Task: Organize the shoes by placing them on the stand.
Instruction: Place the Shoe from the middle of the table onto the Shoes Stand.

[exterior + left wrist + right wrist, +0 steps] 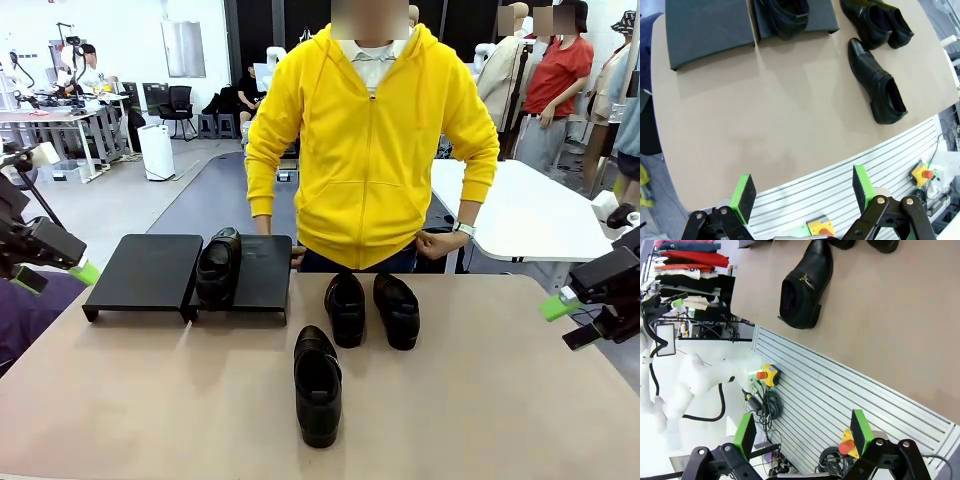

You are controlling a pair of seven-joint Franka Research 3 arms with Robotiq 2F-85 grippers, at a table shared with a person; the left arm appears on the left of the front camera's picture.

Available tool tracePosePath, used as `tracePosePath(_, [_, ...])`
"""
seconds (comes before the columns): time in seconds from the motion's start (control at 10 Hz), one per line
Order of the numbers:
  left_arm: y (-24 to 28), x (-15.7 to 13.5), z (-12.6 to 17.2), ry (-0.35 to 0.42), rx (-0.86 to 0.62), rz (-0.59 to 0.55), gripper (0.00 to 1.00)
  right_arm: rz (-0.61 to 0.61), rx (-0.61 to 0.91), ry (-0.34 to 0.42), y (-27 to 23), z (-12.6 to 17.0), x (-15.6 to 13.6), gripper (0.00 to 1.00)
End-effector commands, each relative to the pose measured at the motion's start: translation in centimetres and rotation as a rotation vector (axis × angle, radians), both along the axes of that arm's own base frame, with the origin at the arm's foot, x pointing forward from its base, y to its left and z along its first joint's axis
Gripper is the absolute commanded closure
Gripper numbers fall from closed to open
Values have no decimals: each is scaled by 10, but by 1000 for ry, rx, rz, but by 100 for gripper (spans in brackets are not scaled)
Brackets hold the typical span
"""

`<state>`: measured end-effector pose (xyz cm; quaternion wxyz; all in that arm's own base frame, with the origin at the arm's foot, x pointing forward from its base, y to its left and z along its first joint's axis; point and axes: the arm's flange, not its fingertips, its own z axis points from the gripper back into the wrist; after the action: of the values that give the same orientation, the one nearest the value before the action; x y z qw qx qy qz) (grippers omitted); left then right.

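The left tool (801, 194) hung empty, spread apart, the stand (705, 25) far ahead of it; the right tool (802, 432), likewise spread, had one shoe (805, 290) well ahead on the surface (890, 315).

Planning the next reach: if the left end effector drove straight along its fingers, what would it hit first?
Probably bare beige tabletop, short of the matte-black flat stand and clear of the lone black leather loafer; depth is uncertain.

The front camera stands at the robot's side of the table (150, 400) and looks across it at the person (370, 150) opposite. Both wrist cameras look down from well above the near table edge, and all three views share the nearest shoe (318, 385).
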<state>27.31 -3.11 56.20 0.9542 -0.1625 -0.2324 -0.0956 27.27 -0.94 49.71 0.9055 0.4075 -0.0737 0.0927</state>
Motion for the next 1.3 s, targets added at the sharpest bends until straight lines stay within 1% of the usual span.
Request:
tracePosePath(0.0, [1,0,0,0,-15,-6,0,19,9,-19,-2,2,3,0])
tracePosePath(0.3, [0,0,0,0,0,0,0,19,9,-19,-2,2,3,0])
tracePosePath(0.4, [-26,15,8,65,-77,-40,0,19,9,-19,-2,2,3,0])
tracePosePath(0.5, [-88,34,4,108,-14,35,0,19,9,-19,-2,2,3,0])
tracePosePath(0.6, [-141,45,-9,121,17,8,0,19,9,-19,-2,2,3,0])
tracePosePath(0.7, [-185,53,-23,119,23,4,0,19,9,-19,-2,2,3,0])
tracePosePath(0.8, [-224,64,-45,209,38,-40,0,19,9,-19,-2,2,3,0])
tracePosePath(0.9, [-250,76,-62,256,24,42,0,19,9,-19,-2,2,3,0])
tracePosePath(1.0, [-275,85,-78,307,-16,73,0,19,9,-19,-2,2,3,0])
tracePosePath(1.1, [-287,90,-92,357,31,71,0,19,9,-19,-2,2,3,0])
tracePosePath(1.2, [-294,92,-101,399,63,43,0,19,9,-19,-2,2,3,0])
